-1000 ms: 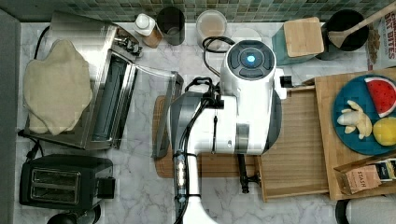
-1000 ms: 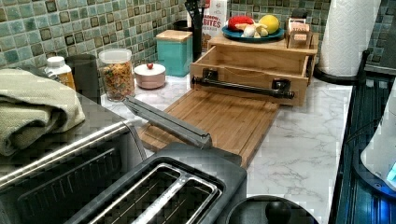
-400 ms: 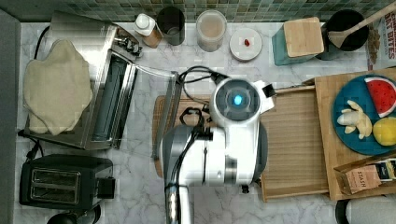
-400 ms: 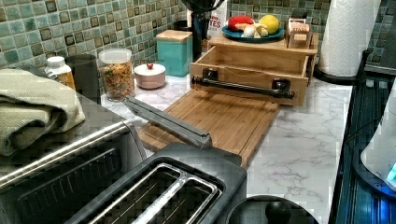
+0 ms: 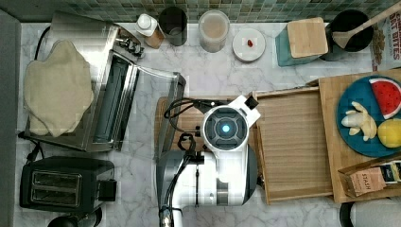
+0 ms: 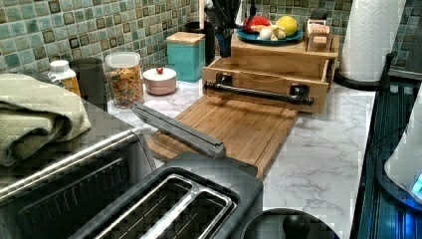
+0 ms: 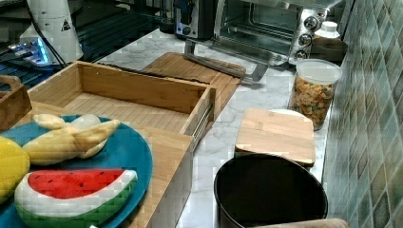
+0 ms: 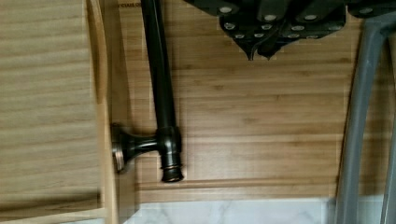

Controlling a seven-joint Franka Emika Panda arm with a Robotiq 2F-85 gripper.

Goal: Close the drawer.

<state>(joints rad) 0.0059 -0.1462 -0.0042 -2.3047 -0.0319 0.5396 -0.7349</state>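
One drawer (image 5: 293, 142), pulled out under the fruit shelf, w/ one dark handle bar (image 8: 159, 88). One cutting board (image 6: 234, 127) in front. Gripper (image 8: 261, 51) above board, fingertips together, holding nothing.

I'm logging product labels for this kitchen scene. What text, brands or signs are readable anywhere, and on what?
"STASH": on the small brown tea packet in the wooden holder, top view.
"BITES": on the box at the top view's right edge; the smaller print is too blurred.
A triangular warning sign: on the white robot base, right view; no words readable.
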